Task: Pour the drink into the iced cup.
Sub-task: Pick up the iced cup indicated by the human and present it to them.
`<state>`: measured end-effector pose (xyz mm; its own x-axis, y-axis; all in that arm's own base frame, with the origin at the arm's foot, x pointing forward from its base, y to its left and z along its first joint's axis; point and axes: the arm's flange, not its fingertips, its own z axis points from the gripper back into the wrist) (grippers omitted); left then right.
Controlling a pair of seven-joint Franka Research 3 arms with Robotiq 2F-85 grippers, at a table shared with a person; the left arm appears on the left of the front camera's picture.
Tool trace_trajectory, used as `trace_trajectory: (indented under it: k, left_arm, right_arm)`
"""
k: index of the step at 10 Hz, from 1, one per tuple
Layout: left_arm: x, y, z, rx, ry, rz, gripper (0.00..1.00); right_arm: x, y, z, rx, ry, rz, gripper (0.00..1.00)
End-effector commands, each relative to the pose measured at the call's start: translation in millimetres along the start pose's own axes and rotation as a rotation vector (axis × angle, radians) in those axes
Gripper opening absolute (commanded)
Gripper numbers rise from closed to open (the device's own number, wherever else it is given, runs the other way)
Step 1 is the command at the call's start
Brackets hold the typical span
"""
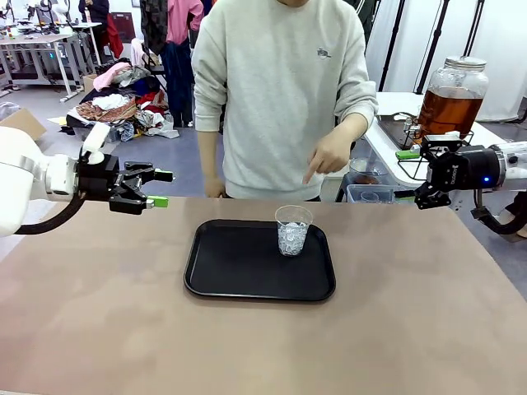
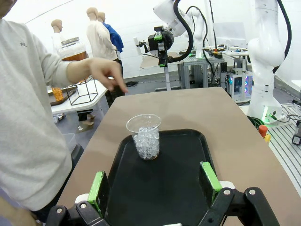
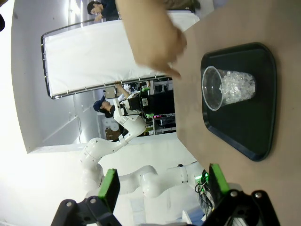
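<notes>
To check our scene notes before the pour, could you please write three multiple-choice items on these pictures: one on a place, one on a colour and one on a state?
1. Where does the clear plastic cup of ice stand?
A. On the black rectangular plastic tray.
B. On the bare brown table beside the tray.
C. On the white side table.

2. What colour is the drink in the big round glass jar with the silvery lid?
A. Colourless.
B. Amber-brown.
C. Green.

3. In what state is the left gripper?
A. Shut on the cup.
B. Shut on nothing.
C. Open, holding nothing.

Key:
1 A, the cup's base sits inside the tray's rim.
2 B, the tea-coloured drink shows through the glass.
3 C, its green pads stand wide apart with nothing between them.
</notes>
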<state>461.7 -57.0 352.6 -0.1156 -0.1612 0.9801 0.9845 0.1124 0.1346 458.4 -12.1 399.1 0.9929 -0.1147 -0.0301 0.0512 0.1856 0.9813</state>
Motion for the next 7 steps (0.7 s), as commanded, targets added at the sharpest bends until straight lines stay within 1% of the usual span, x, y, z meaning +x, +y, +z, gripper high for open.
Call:
trace_trajectory:
  k: [1,7]
  left_arm:
    - [0.5,0.0,0.5,0.001,-0.001,-0.004,1.0]
    - [0.5,0.0,0.5,0.001,-0.001,-0.004,1.0]
  right_arm:
    - [-1.1,1.6,0.4,0.002,-0.002,0.002,1.0]
    - [-1.1,1.6,0.4,0.002,-0.002,0.002,1.0]
